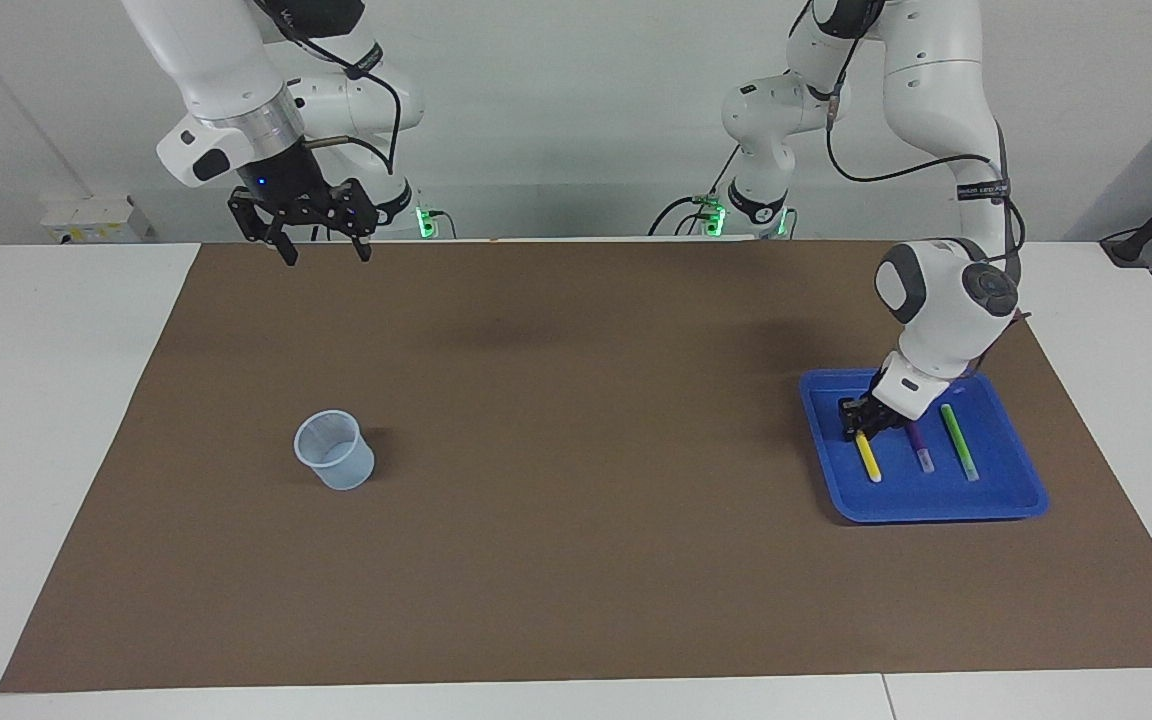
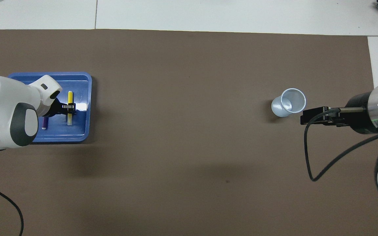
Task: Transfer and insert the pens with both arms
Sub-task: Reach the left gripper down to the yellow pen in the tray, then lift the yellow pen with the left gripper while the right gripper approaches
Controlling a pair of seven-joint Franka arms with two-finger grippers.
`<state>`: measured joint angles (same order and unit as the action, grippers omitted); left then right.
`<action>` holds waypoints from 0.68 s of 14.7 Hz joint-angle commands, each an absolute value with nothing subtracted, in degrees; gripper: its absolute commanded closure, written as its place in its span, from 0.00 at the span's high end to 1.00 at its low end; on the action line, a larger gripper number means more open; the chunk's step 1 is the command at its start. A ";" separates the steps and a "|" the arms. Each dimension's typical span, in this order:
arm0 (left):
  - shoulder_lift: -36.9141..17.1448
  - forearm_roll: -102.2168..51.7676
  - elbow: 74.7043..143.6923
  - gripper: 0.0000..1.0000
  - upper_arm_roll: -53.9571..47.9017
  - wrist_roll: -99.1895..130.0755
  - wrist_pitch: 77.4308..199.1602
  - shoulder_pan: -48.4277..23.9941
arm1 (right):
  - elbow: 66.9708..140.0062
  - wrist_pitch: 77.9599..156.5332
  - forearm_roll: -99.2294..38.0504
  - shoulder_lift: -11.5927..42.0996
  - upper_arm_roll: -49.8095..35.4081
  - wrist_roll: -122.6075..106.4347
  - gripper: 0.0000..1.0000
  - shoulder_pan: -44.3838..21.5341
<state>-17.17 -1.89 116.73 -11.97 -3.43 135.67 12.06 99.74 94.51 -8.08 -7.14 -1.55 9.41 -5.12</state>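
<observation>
Three pens lie side by side in a blue tray (image 1: 936, 508) at the left arm's end of the table: the yellow pen (image 1: 869, 458), the purple pen (image 1: 920, 448) and the green pen (image 1: 959, 441). My left gripper (image 1: 854, 420) is down in the tray, at the yellow pen's middle. In the overhead view it (image 2: 69, 110) sits across the yellow pen (image 2: 70, 96). The purple pen (image 2: 44, 123) peeks out beside the arm, which hides the green pen. My right gripper (image 1: 326, 250) is open and empty, raised over the mat at the right arm's end. It also shows in the overhead view (image 2: 313, 116).
A pale blue translucent cup (image 1: 334, 450) stands upright on the brown mat (image 1: 576, 400) toward the right arm's end, and it shows in the overhead view (image 2: 289, 102) too. A black cable (image 2: 310, 154) hangs from the right arm. White table surrounds the mat.
</observation>
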 commanded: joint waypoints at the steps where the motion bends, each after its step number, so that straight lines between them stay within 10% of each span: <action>1: -17.14 -2.37 117.34 0.00 -12.22 -4.66 136.24 12.66 | 103.70 94.39 -12.20 -9.48 -1.58 3.90 1.00 -4.92; 10: -16.79 -1.93 109.60 0.00 -12.22 -18.86 125.08 14.58 | 106.43 99.57 -18.54 -8.27 -1.58 -2.82 1.00 -8.43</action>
